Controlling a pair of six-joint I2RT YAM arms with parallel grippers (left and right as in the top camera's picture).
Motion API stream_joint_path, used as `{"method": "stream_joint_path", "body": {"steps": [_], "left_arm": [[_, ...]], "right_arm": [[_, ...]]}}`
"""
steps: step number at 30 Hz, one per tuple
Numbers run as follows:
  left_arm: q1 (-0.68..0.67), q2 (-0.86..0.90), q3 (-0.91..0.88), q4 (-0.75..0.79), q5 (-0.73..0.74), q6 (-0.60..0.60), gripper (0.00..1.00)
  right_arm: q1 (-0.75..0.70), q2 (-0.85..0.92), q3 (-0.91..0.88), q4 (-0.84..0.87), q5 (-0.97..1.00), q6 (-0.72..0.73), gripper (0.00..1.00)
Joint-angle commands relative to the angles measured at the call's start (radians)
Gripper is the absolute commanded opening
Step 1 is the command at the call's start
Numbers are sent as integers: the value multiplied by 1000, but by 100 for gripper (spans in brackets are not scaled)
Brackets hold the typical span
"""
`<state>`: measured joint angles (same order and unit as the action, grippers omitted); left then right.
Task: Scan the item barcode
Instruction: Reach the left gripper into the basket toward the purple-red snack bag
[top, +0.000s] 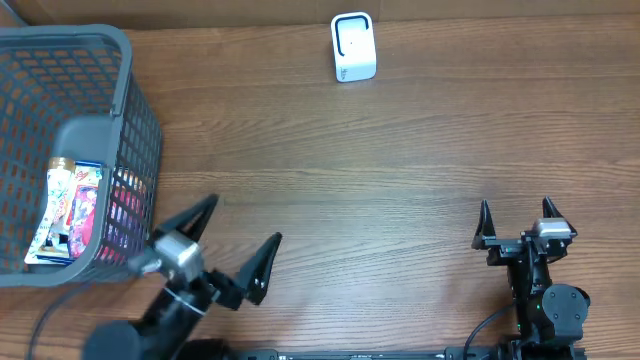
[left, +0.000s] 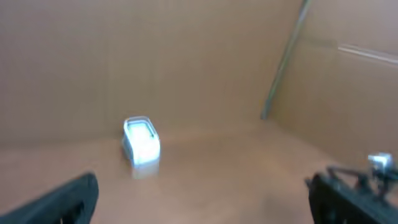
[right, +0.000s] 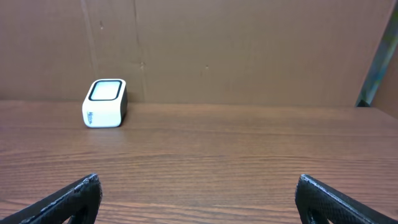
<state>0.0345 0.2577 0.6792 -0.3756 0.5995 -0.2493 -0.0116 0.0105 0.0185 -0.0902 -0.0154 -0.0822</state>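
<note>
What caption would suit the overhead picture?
Open left gripper and right gripper, packets in grey basket, white scanner across the table.

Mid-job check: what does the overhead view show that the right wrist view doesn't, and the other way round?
Only overhead: the grey basket at the table's left with colourful packets inside, and the left claw, open, near it. Only right wrist: a grey post at the right edge. Both: the white scanner standing on the wooden table, the cardboard wall behind it, and the right claw, open and empty.
</note>
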Motion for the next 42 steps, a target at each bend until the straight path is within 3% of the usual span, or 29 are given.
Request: {"method": "stream_joint_path", "body": {"steps": [1, 7, 10, 15, 18, 25, 32, 36, 38, 42], "left_arm": [[5, 243, 330, -245, -83, 233, 100], [5, 715, 962, -790, -120, 327, 100], [6, 886, 1227, -988, -176, 402, 100], [91, 1092, 1629, -1162, -457, 220, 100], [296, 1190, 1846, -1222, -476, 170, 100], [587, 1255, 1867, -1218, -477, 105, 100], [688, 1393, 1867, -1237, -488, 84, 100], [715, 1515, 1867, -1307, -603, 85, 100], [729, 1551, 1855, -1314, -614, 110, 100], [752, 1573, 1760, -1314, -493, 257, 100]], "right_arm": [[5, -8, -11, 6, 3, 3, 100], [5, -8, -11, 6, 3, 3, 100], [5, -8, -11, 6, 3, 3, 100], [5, -8, -11, 6, 3, 3, 100], [5, -8, -11, 6, 3, 3, 100], [5, -8, -11, 6, 3, 3, 100], [5, -8, -11, 6, 3, 3, 100], [5, -8, -11, 6, 3, 3, 100], [5, -8, -11, 6, 3, 3, 100], [5, -8, -11, 6, 3, 3, 100]]}}
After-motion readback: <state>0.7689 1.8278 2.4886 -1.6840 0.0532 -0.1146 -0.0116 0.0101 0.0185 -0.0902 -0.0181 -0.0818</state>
